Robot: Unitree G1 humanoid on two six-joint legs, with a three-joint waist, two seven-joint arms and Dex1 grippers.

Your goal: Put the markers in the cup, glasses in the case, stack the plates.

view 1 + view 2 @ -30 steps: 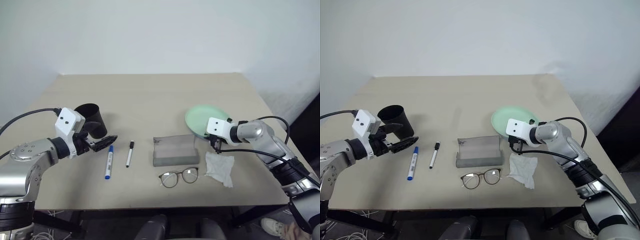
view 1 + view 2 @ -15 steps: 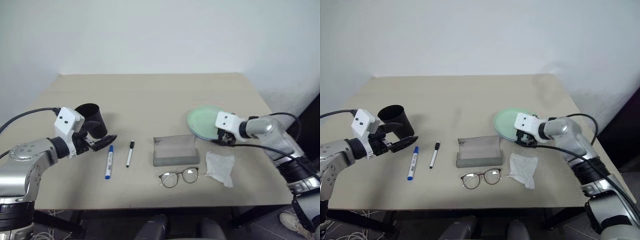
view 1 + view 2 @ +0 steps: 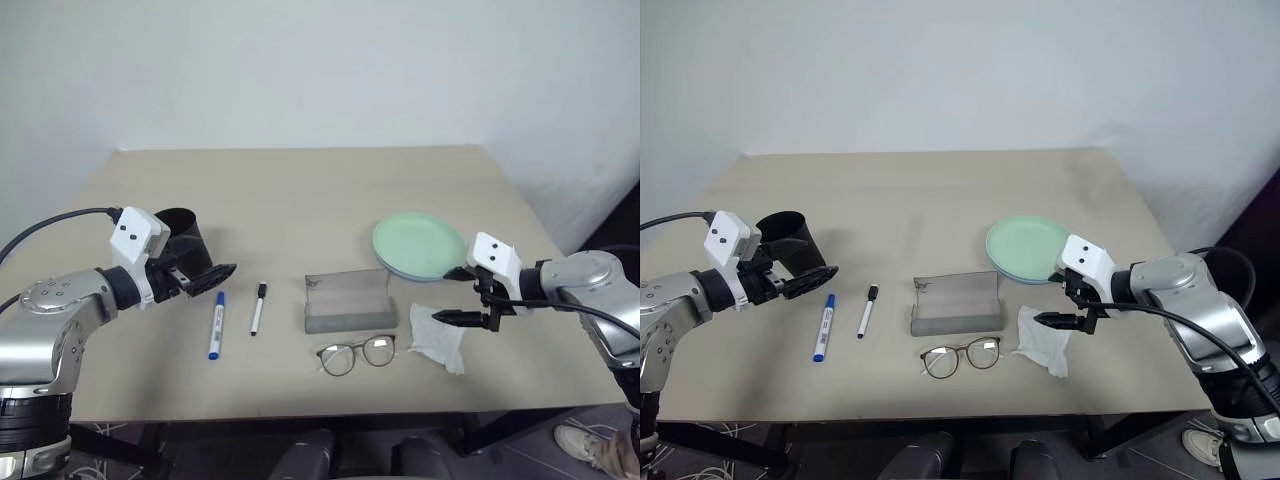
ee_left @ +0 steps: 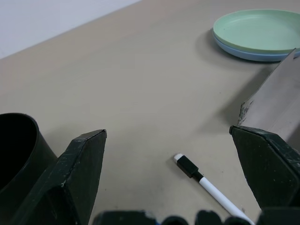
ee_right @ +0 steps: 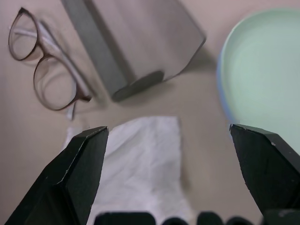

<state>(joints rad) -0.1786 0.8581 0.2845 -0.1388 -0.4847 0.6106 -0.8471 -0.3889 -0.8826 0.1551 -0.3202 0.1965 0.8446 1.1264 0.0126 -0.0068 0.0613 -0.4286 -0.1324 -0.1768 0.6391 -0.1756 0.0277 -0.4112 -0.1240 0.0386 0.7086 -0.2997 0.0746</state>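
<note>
The light green plate (image 3: 420, 244) lies flat on the light blue plate (image 4: 243, 54), right of centre. My right gripper (image 3: 447, 296) hovers open just in front of them, above the tissue's edge, holding nothing. The grey case (image 3: 348, 300) stands open mid-table, and the glasses (image 3: 358, 353) lie folded in front of it. Left of the case lie the black-capped marker (image 3: 258, 307) and the blue-capped marker (image 3: 216, 324). The black cup (image 3: 185, 240) stands upright at the left. My left gripper (image 3: 210, 278) is open beside the cup, over the blue marker's cap end.
A crumpled white tissue (image 3: 438, 338) lies right of the glasses, below my right gripper. The table's right edge (image 3: 560, 300) is close to my right arm. The far half of the table (image 3: 300, 190) is bare.
My right gripper opened, let go of the green plate and drew back toward the table's near right. The plate now rests flat on the blue one. My left arm stayed still.
</note>
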